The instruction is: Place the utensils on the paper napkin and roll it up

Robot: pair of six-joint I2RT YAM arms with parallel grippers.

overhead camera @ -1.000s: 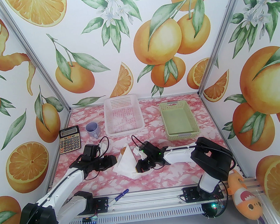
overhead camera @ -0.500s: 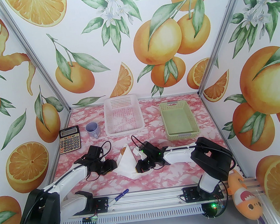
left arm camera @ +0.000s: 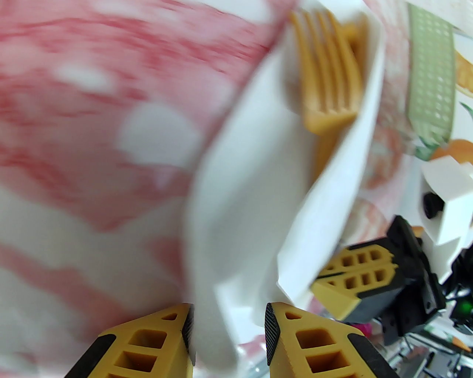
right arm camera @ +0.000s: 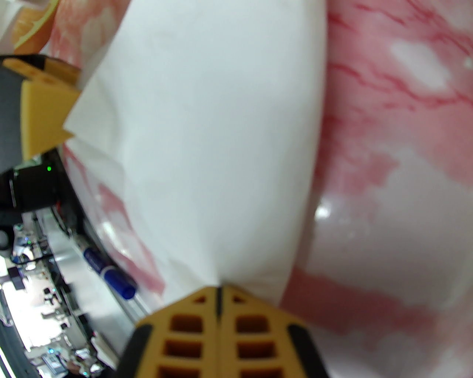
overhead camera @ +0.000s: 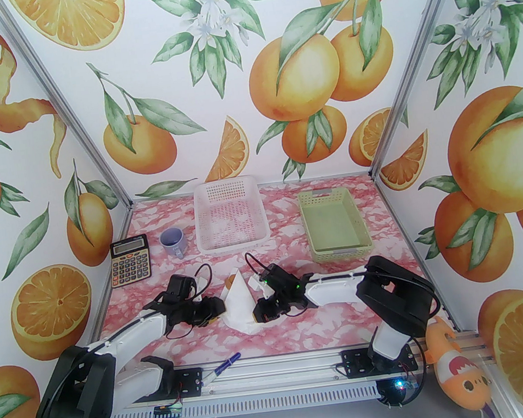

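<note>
The fork (left arm camera: 329,85) lies tucked inside the folded-over paper napkin (left arm camera: 251,206), just ahead of the left fingers (left arm camera: 306,343), which stand parted astride its near flap. The right fingers (right arm camera: 192,332) pinch its opposite edge; rolling seems begun, not finished.

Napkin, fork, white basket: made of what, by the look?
Napkin: thin matte paper; it creases and holds soft folds. Fork: probably moulded plastic, uniform orange-brown, dull finish; blur leaves it open. Basket: white plastic by its look, moulded perforated walls.
</note>
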